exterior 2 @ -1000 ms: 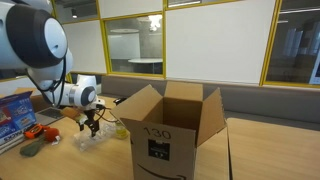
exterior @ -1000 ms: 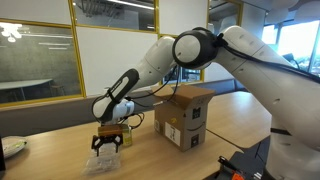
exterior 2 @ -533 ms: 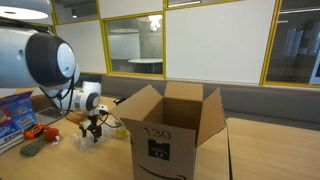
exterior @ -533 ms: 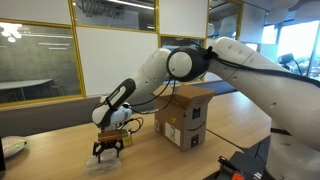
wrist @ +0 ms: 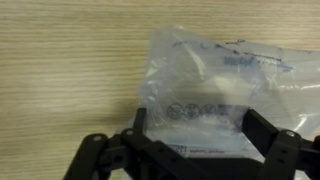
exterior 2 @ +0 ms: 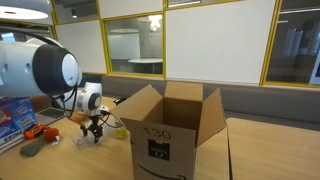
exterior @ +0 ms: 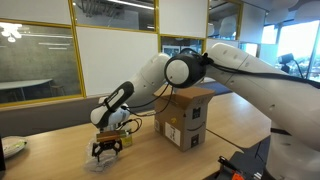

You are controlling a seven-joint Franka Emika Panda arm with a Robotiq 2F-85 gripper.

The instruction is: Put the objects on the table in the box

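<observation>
A clear plastic bag [wrist: 215, 85] with printed marks lies flat on the wooden table. It shows faintly under the gripper in both exterior views [exterior: 101, 159] [exterior 2: 86, 139]. My gripper [wrist: 197, 128] is open, low over the bag, with one finger on each side of the bag's near edge. It also shows in both exterior views [exterior: 107, 148] [exterior 2: 94, 130]. The open cardboard box [exterior: 183, 118] [exterior 2: 170, 135] stands on the table a short way from the gripper.
A green object [exterior 2: 32, 148], an orange one [exterior 2: 46, 131] and a blue printed pack [exterior 2: 14, 112] lie at the table's end. A small yellow item [exterior 2: 121, 131] sits between gripper and box. A white plate [exterior: 10, 147] is at the edge.
The gripper has come down from above the bag to straddle it near the table. The arm's elbow has dropped a little. The bag and box have not moved.
</observation>
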